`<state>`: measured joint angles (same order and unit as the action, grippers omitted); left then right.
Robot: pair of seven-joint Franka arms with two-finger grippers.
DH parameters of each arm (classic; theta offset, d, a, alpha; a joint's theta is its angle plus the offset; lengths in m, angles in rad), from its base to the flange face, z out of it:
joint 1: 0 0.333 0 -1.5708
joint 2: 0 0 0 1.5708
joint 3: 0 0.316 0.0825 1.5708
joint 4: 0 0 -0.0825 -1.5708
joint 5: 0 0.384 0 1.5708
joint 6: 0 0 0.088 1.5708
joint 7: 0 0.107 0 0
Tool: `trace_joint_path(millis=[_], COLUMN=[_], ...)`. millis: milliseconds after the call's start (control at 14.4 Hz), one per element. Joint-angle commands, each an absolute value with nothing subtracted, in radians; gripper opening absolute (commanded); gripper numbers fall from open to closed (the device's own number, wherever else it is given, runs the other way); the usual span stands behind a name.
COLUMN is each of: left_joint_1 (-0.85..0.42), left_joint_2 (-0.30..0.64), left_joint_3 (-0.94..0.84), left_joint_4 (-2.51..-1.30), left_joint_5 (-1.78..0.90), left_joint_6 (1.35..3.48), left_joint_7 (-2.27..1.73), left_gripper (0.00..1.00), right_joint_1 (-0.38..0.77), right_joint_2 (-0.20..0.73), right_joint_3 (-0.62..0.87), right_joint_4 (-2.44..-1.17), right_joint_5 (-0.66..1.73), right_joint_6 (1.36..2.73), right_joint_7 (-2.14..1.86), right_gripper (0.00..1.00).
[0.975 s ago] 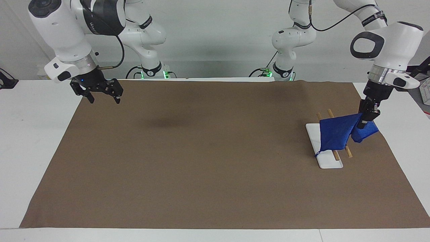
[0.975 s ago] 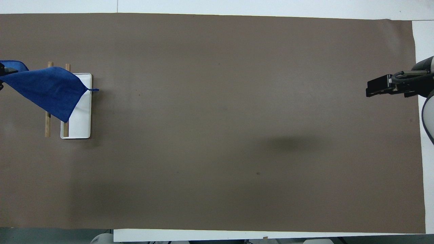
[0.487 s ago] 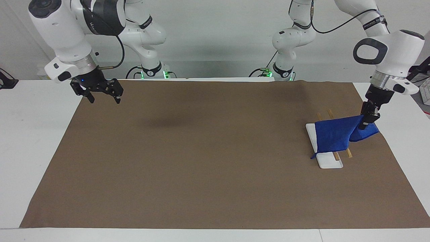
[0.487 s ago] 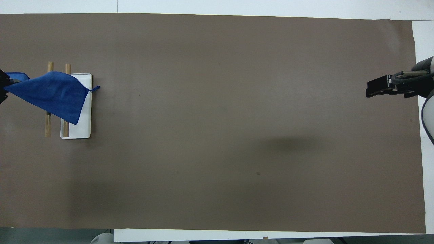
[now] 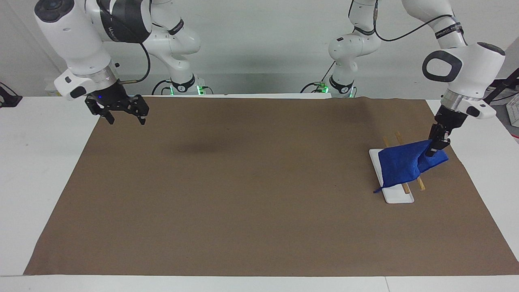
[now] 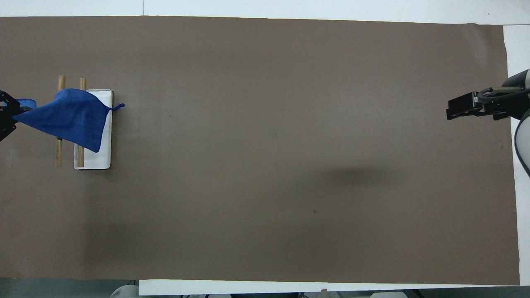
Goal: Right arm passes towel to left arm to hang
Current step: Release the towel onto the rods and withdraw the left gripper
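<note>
The royal-blue towel (image 5: 401, 162) drapes over the wooden rails of the white rack (image 5: 395, 196) at the left arm's end of the table; its loop tag hangs off the rack's edge. It also shows in the overhead view (image 6: 70, 118) on the rack (image 6: 97, 159). My left gripper (image 5: 434, 148) is shut on the towel's upper corner, just above the rack; it shows at the overhead view's edge (image 6: 5, 116). My right gripper (image 5: 121, 111) waits open and empty above the right arm's end of the table, also in the overhead view (image 6: 461, 105).
A brown mat (image 5: 243, 182) covers most of the white table (image 5: 40, 142). Two wooden rails (image 6: 58, 153) stick out from under the towel.
My left gripper has lowered and drawn the towel's corner inward over the rack, so the towel has sunk and bunched on the rails. The right arm has stayed still.
</note>
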<state>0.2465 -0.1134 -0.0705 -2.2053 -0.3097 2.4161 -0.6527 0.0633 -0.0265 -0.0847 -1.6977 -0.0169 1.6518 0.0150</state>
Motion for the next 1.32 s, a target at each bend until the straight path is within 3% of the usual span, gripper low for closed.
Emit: trace_joint_path(millis=[0, 70, 278, 696, 1114, 1253], left_joint_1=[0.276, 0.278, 0.281, 0.252, 0.080, 0.037], left_joint_2=[-0.120, -0.117, -0.095, -0.038, 0.038, 0.034], left_joint_3=[-0.074, -0.075, -0.074, -0.084, -0.084, -0.084], left_joint_4=[-2.203, -2.186, -2.094, -1.761, -1.449, -1.416], left_joint_5=[-0.307, -0.284, -0.189, -0.045, -0.011, -0.005], left_joint_6=[2.425, 2.421, 2.334, 1.915, 1.389, 1.280], left_joint_7=[-0.621, -0.621, -0.621, -0.583, -0.300, -0.238], left_gripper=[0.78, 0.99, 1.00, 1.00, 1.00, 1.00], right_joint_1=[0.061, 0.061, 0.061, 0.061, 0.061, 0.063], right_joint_2=[-0.014, -0.014, -0.014, -0.014, -0.031, -0.038], right_joint_3=[-0.081, -0.081, -0.081, -0.081, -0.092, -0.091], right_joint_4=[-1.677, -1.677, -1.677, -1.677, -1.677, -1.687], right_joint_5=[-0.015, -0.015, -0.015, -0.015, -0.017, -0.017], right_joint_6=[1.635, 1.635, 1.635, 1.635, 1.644, 1.640], right_joint_7=[0.020, 0.020, 0.020, 0.021, 0.023, 0.022], right_gripper=[0.99, 0.99, 0.99, 0.99, 0.99, 0.99])
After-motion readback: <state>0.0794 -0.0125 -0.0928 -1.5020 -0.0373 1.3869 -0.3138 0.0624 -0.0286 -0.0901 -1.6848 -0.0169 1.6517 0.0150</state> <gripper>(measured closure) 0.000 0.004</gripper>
